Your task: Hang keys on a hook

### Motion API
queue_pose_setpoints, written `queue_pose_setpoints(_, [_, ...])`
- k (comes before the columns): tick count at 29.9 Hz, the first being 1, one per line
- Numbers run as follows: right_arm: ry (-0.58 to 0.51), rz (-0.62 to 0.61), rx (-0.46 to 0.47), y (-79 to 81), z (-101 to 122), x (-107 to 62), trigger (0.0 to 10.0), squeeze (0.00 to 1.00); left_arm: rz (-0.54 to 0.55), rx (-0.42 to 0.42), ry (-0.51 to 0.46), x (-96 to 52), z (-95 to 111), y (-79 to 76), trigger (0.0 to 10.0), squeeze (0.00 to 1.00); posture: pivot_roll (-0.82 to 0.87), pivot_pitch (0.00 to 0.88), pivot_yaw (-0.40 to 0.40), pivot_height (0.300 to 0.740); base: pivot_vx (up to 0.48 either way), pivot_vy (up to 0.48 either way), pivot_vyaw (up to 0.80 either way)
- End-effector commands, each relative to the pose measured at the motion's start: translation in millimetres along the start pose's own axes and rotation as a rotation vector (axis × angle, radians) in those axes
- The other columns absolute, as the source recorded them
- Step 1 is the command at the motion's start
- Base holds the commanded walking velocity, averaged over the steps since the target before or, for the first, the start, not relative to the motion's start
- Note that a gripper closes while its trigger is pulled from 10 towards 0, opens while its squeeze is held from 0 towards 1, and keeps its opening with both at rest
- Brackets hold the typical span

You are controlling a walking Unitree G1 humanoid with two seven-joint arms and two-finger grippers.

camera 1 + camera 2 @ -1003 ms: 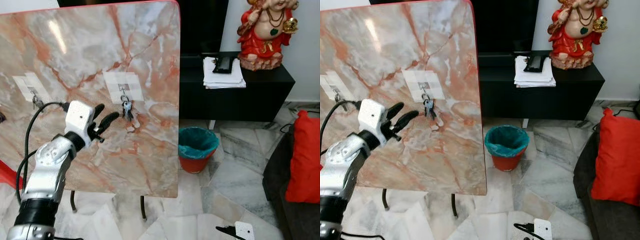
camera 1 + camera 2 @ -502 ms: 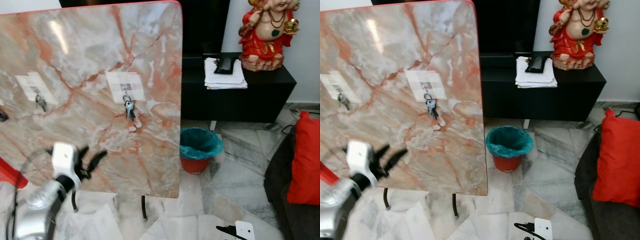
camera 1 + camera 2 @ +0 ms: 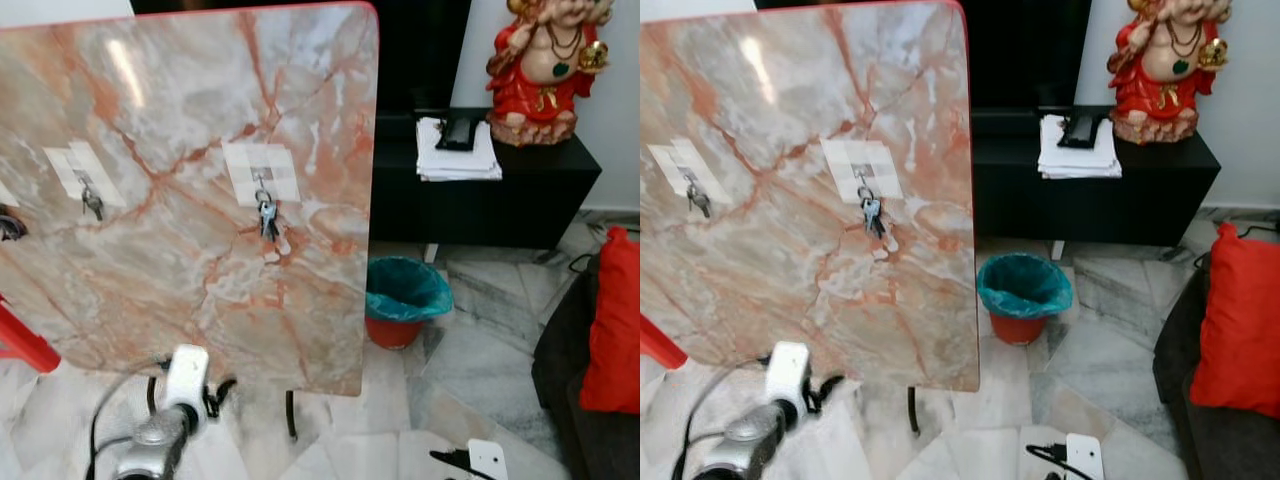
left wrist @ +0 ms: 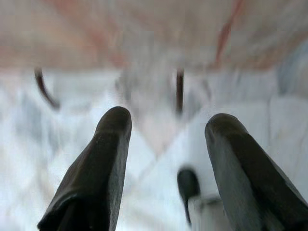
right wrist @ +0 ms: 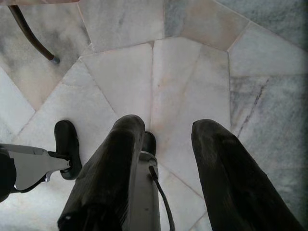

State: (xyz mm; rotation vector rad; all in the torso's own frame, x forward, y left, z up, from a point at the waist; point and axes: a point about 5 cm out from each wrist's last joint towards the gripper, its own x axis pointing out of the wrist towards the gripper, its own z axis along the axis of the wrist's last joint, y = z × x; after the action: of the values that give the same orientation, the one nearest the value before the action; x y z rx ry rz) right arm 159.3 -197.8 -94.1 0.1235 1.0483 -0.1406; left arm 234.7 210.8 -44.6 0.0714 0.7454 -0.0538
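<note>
Marble floor tiles are seen under a tipped-up marble tabletop. Keys hang straight down from a hook on it. In the left wrist view, the left gripper is spread open and empty. In the right wrist view, the right gripper is open too, over the floor.

No readable text, labels, brand names, numbers or signs appear anywhere in these views; every surface shown is either unmarked or too blurred to read.
</note>
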Motion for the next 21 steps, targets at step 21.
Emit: queue_pose_setpoints(21, [0.011, -0.037, -0.005, -11.6, -4, -1.8, 10.0, 0.00, 0.084, 0.049, 0.215, -11.5, -59, -14.5, 10.0, 0.00, 0.00, 0.000, 0.013, 0.740, 0.000, 0.111, 0.00])
